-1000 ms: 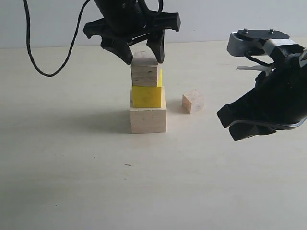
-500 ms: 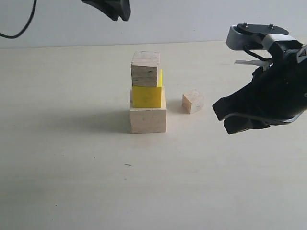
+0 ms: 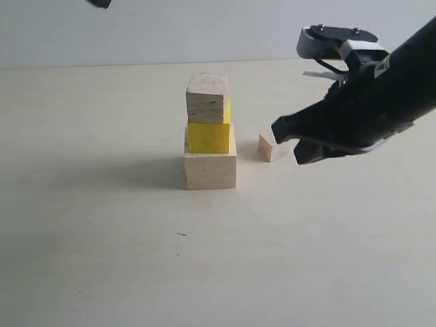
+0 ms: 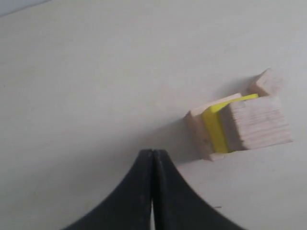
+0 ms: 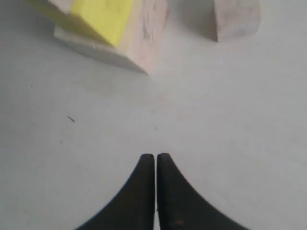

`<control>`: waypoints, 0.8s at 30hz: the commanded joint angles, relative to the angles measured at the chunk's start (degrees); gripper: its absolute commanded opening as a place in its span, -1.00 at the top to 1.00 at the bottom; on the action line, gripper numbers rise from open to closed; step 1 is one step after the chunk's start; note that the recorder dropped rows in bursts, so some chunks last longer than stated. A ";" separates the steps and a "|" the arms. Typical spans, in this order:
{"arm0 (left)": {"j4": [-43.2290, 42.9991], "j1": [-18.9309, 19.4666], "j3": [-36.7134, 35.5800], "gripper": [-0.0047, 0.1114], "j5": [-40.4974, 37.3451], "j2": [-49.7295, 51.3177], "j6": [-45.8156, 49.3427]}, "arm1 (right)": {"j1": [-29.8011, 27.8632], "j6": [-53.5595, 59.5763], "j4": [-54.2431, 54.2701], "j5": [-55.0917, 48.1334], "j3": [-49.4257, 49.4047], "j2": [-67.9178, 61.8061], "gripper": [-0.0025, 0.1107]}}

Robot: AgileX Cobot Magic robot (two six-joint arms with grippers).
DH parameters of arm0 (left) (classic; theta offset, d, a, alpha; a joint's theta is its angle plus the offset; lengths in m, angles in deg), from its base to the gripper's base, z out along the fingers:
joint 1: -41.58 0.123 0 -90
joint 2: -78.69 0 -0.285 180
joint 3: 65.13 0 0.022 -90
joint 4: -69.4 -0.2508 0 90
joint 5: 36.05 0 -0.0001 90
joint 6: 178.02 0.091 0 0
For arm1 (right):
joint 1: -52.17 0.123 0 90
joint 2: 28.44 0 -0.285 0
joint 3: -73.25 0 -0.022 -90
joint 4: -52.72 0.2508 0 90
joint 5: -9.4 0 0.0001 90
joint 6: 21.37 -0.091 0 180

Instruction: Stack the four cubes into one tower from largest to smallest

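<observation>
Three cubes stand stacked mid-table: the large pale wood cube (image 3: 210, 170) at the bottom, the yellow cube (image 3: 208, 137) on it, the layered plywood cube (image 3: 206, 97) on top. The small tan cube (image 3: 268, 146) lies on the table just right of the stack. My right gripper (image 3: 287, 142) hangs shut and empty high above the table in front of it, covering its right side. In the right wrist view the tan cube (image 5: 236, 19) sits well ahead of the shut gripper (image 5: 156, 155). My left gripper (image 4: 152, 152) is shut on nothing, high above the stack (image 4: 259, 124).
Pale tabletop (image 3: 102, 225) spreads around the stack, with a grey wall (image 3: 204, 27) behind. A scrap of the left arm (image 3: 100, 3) shows at the top left edge.
The left gripper let go of the plywood cube, rose up and away to the top left and shut. The right gripper swung left toward the small tan cube and closed.
</observation>
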 commanded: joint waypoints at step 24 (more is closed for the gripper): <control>25.99 6.22 -25.81 0.92 19.41 -1.96 29.10 | -0.22 10.58 14.53 6.95 21.77 -20.27 0.96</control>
